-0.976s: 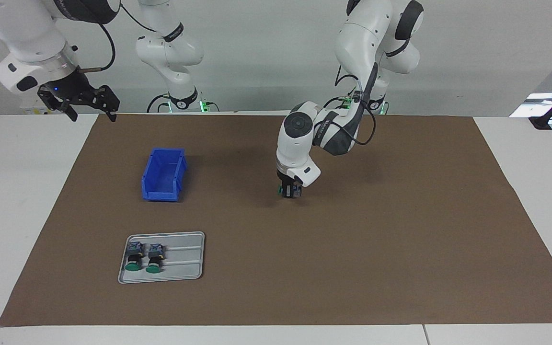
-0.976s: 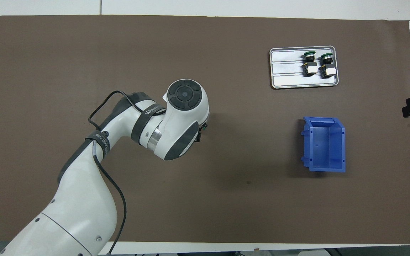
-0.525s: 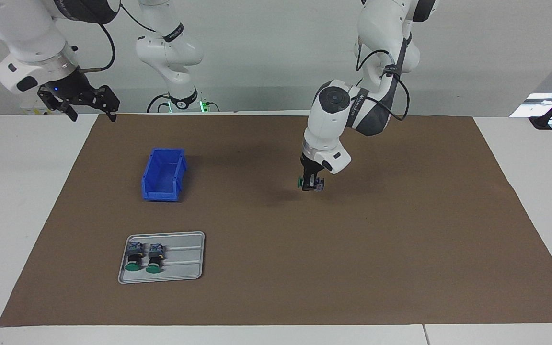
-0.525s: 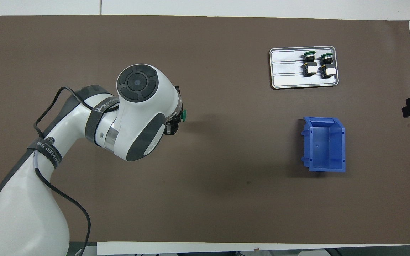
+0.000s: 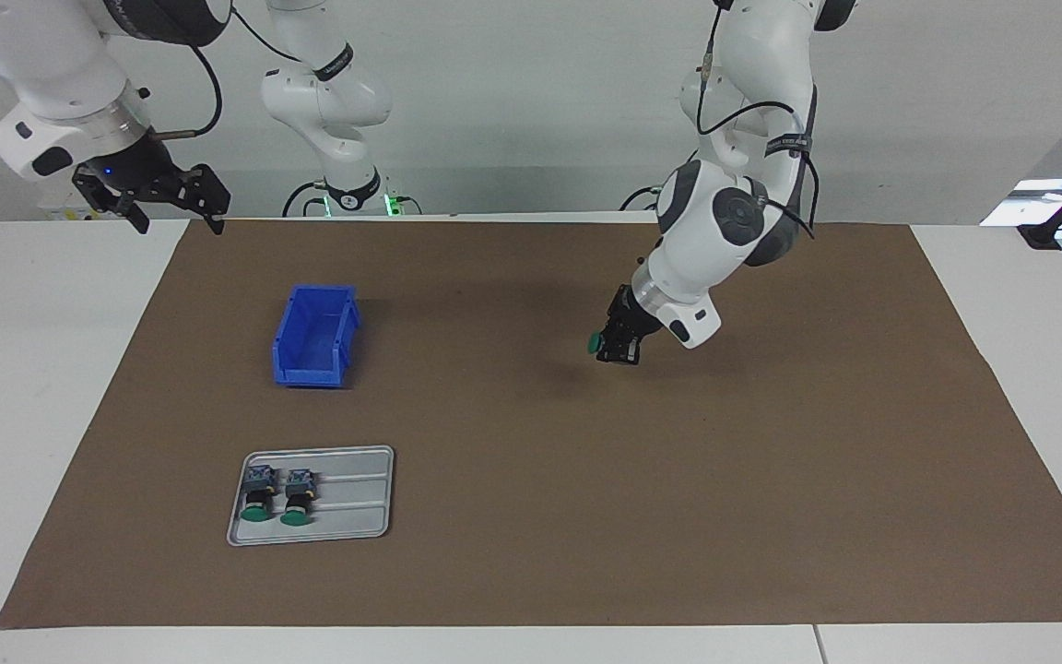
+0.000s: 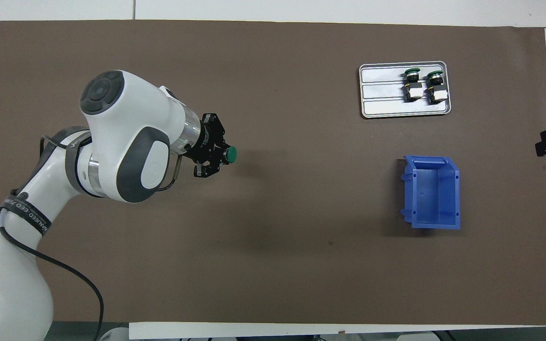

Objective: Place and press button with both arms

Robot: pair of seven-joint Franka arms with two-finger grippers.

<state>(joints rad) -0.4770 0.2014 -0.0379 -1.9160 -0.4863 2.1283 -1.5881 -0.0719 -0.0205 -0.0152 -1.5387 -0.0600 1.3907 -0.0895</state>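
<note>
My left gripper (image 5: 617, 349) is shut on a button (image 5: 595, 344) with a green cap and holds it above the middle of the brown mat. The wrist is tilted, so the cap points sideways toward the right arm's end. In the overhead view the gripper (image 6: 216, 156) and the green cap (image 6: 230, 153) show clearly. Two look-alike buttons (image 5: 259, 496) (image 5: 296, 498) lie side by side on a grey tray (image 5: 356, 503). My right gripper (image 5: 153, 198) waits open and empty, raised over the table edge at the right arm's end.
A blue open bin (image 5: 314, 337) stands on the mat, nearer to the robots than the tray; it also shows in the overhead view (image 6: 432, 192), as does the tray (image 6: 382, 90). A brown mat (image 5: 771, 480) covers the white table.
My left arm has swung toward its own end of the table with the button and turned its wrist, so the green cap now faces sideways. The right arm has not moved.
</note>
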